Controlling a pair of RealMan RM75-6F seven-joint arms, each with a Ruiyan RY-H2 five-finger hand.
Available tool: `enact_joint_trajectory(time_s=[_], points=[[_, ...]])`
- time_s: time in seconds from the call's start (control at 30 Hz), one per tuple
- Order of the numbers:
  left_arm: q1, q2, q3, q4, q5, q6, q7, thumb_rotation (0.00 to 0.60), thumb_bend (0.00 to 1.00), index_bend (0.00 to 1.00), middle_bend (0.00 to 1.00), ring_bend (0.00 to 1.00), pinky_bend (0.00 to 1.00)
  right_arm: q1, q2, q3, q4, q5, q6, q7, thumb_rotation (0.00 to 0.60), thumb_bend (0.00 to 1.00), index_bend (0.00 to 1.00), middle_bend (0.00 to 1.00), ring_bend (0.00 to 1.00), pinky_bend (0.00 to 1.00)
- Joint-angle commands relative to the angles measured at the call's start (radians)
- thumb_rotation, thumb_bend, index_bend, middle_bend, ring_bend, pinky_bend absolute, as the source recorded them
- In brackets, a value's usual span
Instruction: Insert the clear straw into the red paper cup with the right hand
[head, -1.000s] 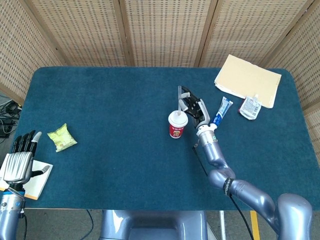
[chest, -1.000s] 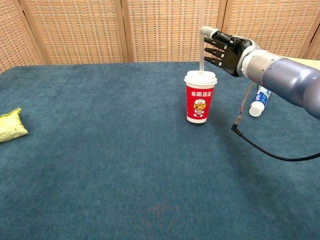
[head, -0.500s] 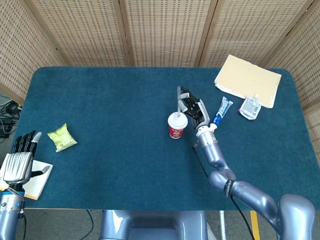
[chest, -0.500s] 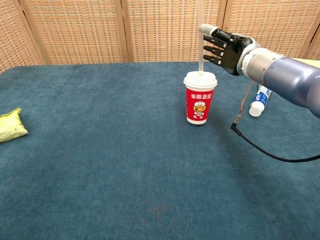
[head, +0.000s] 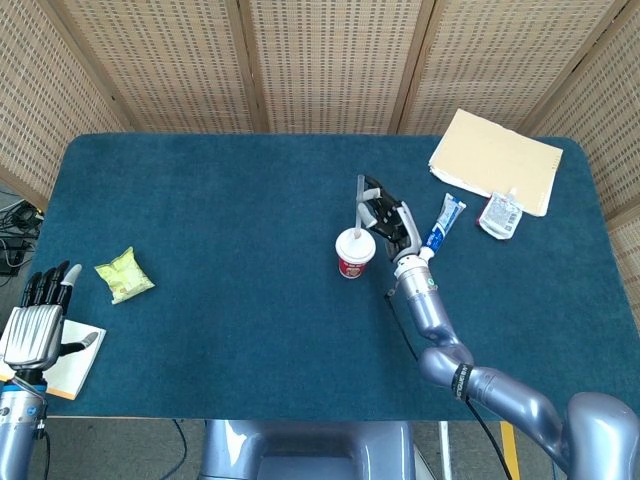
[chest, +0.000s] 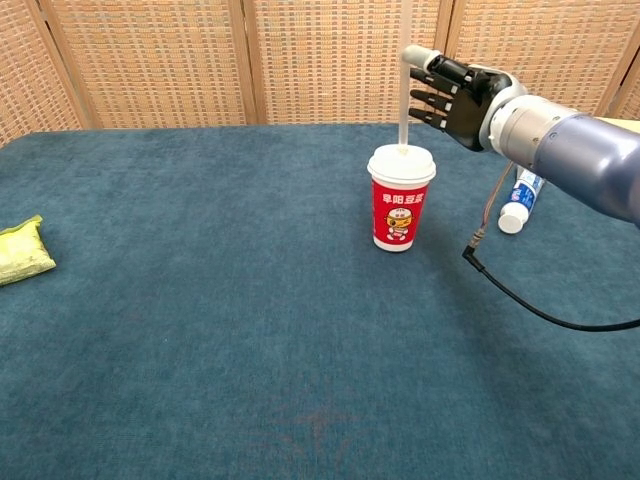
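Chest view: the straw (chest: 403, 95) stands upright in the lid of the red cup (chest: 398, 207), its upper part pinched by the right robot hand (chest: 452, 93), other fingers spread. The cup sits mid-tabletop (chest: 200, 330) on blue felt, woven screens (chest: 150, 60) behind. The left robot hand (head: 36, 322) hangs open, over the tabletop's near-left corner.

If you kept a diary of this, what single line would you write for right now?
right hand: holds clear straw upright | straw tip: at red paper cup lid | left hand: idle, over table corner
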Motion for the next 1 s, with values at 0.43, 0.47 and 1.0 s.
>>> enact_joint_trajectory(time_s=[0.43, 0.47, 1.0], points=[[0.001, 0.003, 0.002, -0.006, 0.005, 0.003, 0.002, 0.600, 0.00, 0.00, 0.00, 0.00, 0.00, -0.028, 0.014, -0.009, -0.033, -0.003, 0.017, -0.010, 0.600, 0.54, 0.50, 0.17, 0.00, 0.00], [0.001, 0.003, 0.002, -0.007, 0.005, 0.003, 0.002, 0.600, 0.00, 0.00, 0.00, 0.00, 0.00, -0.029, 0.015, -0.009, -0.035, -0.003, 0.018, -0.010, 0.600, 0.53, 0.50, 0.17, 0.00, 0.00], [0.008, 0.011, 0.002, -0.018, 0.018, 0.025, -0.007, 0.600, 0.00, 0.00, 0.00, 0.00, 0.00, -0.098, 0.093, -0.034, -0.119, -0.068, 0.107, -0.062, 0.600, 0.51, 0.46, 0.11, 0.00, 0.00]])
